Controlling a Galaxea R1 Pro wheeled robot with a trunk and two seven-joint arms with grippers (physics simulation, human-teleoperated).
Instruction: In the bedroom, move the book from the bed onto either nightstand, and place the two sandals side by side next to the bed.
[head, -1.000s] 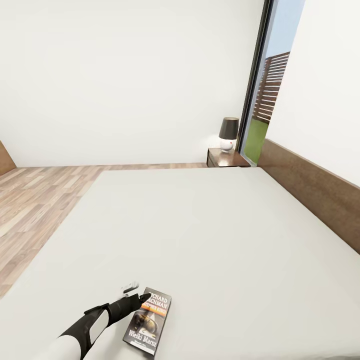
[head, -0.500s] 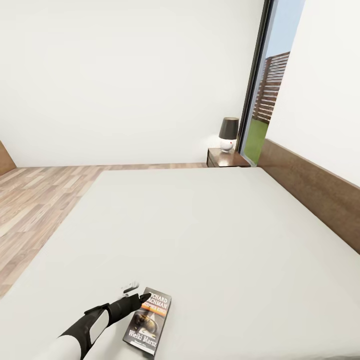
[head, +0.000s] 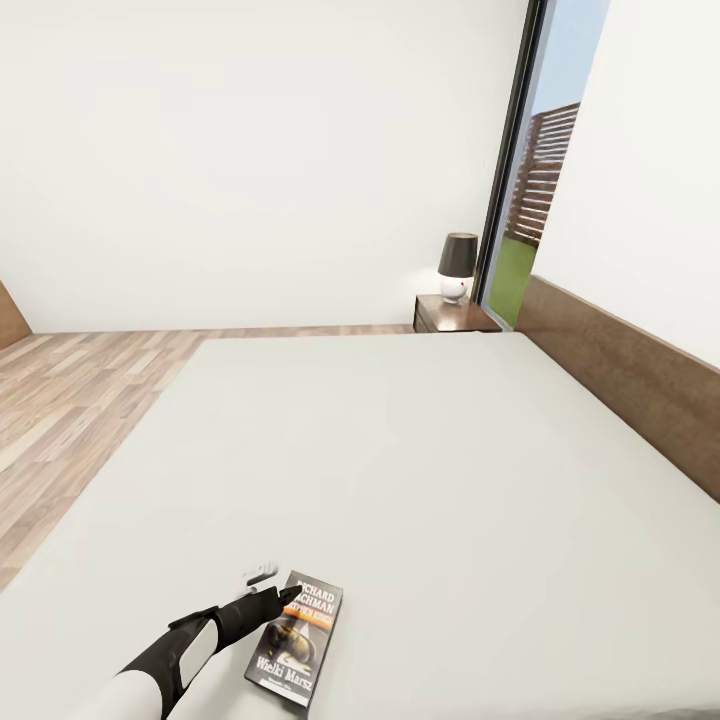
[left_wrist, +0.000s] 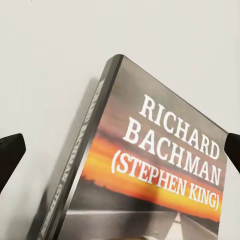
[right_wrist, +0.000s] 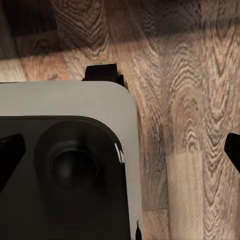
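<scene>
My left end effector sits low over the near edge of the bed, its tips at the top edge of the book. In the left wrist view the two dark fingertips stand wide apart at the frame's sides, with the book between them and neither tip touching it. I judge this spread is kept so the jaws can straddle the cover's width before closing.

The book lies flat on the grey mattress, cover up, with the orange band and the white author lettering legible. It rests close to my side of the bed, which is why the arm reaches only a short way forward. Because it is thin and lies flush on a soft surface, I expect the grasp to need the tips pressed down beside its long edges, or one edge lifted first.

The nightstand stands well apart at the far corner, just beside the headboard and the window, with a dark-shaded lamp on top. Its free surface beside the lamp is small, so placement there calls for care.

My right end effector hangs over the wood-plank floor beside my own base; its tips show far apart at the frame's sides, holding nothing. I judge it is parked clear while the left arm works.
</scene>
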